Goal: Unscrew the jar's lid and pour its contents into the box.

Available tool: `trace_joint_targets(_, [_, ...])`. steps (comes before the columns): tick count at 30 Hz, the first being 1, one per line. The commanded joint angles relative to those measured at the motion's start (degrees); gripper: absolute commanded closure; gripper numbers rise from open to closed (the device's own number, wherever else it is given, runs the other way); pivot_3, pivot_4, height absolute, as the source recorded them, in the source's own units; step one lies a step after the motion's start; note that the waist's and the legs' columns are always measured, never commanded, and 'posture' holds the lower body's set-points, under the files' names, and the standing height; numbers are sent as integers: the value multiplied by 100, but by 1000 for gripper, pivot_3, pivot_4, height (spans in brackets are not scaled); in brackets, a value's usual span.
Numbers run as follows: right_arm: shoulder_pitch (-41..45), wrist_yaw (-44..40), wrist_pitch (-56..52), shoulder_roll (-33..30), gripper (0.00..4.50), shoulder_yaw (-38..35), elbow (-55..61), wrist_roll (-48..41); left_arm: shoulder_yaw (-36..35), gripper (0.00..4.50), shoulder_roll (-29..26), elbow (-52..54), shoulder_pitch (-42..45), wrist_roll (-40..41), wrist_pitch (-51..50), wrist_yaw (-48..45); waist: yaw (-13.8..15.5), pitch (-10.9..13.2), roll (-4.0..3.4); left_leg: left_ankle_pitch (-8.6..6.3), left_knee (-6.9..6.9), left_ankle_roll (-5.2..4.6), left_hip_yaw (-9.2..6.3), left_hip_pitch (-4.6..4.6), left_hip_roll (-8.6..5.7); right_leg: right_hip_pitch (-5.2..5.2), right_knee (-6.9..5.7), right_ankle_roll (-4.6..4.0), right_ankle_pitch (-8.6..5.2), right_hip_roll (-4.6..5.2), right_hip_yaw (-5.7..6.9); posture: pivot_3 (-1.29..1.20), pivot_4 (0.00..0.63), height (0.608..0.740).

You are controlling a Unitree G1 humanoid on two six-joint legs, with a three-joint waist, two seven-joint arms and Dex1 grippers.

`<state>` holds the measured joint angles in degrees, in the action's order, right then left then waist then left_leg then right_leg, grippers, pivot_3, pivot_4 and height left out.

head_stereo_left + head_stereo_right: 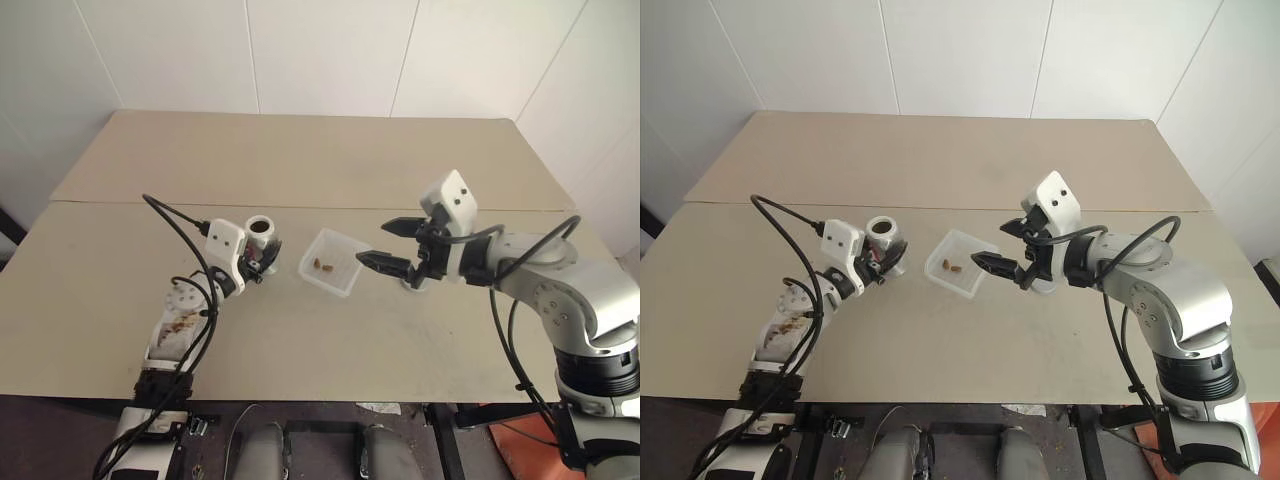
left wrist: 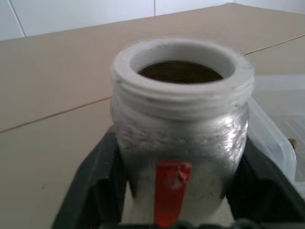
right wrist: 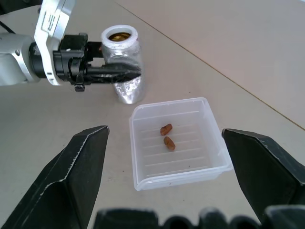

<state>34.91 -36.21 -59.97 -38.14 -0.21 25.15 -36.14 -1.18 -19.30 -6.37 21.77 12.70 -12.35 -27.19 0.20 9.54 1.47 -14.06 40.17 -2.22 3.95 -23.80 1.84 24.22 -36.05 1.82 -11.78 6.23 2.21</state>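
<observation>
The jar (image 1: 261,232) stands upright on the table with its threaded mouth bare, and something brown shows inside the mouth (image 2: 180,71). My left gripper (image 1: 264,262) is shut on its lower body, one black finger (image 2: 102,186) against each side. The box (image 1: 311,251) sits just right of the jar with two brown pieces of the contents (image 3: 167,136) on its ribbed bottom. My right gripper (image 1: 372,244) hovers at the box's right side, open and holding nothing. A pale round piece (image 1: 411,284) on the table under my right hand may be the lid.
The tan table (image 1: 300,160) stretches wide behind and in front of the jar and box, with a seam across it at the back. White walls close off the far side. Cables hang from both arms.
</observation>
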Motion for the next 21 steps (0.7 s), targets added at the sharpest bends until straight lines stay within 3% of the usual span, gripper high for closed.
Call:
trace_joint_targets(1, [-3,-41,154,-67,0,-139,203,-34,-100,584,-7,102,-45,-5,200,-28,1,0,0,0,0,0,0,-1,0,1,0,0,0,0,0,0,150,740])
trace_joint_targets(3, [-25,-60,155,-94,0,-145,220,-34,-157,25,-122,325,-198,37,148,-113,7,0,0,0,-2,0,-1,-2,0,2,1,0,0,0,0,0,150,740])
trace_joint_targets(7, [-148,-197,261,-227,0,-195,173,7,-448,25,-624,1358,-901,366,-324,-424,-29,0,0,-1,-13,-1,0,-2,4,5,8,-1,0,0,-4,0,150,740])
trace_joint_targets(13, [-1074,-1020,1423,-785,0,-470,-44,324,-1953,25,-2180,2984,-2479,1854,-989,-2034,-67,0,0,-1,-32,2,0,0,14,15,11,-8,-6,2,-7,0,150,740])
trace_joint_targets(17, [-1620,-1554,2358,-995,0,-629,-387,574,-2928,25,-2803,2896,-2952,2667,-1032,-3124,-3,-1,-4,0,-29,3,3,13,12,3,18,-11,-15,8,-4,0,150,740])
trace_joint_targets(21, [-1702,-1719,2573,-1052,0,-722,-502,554,-2876,25,-2997,2767,-2948,2615,-885,-3484,13,-2,-6,4,-30,9,8,22,12,0,19,-12,-40,3,-6,0,150,740])
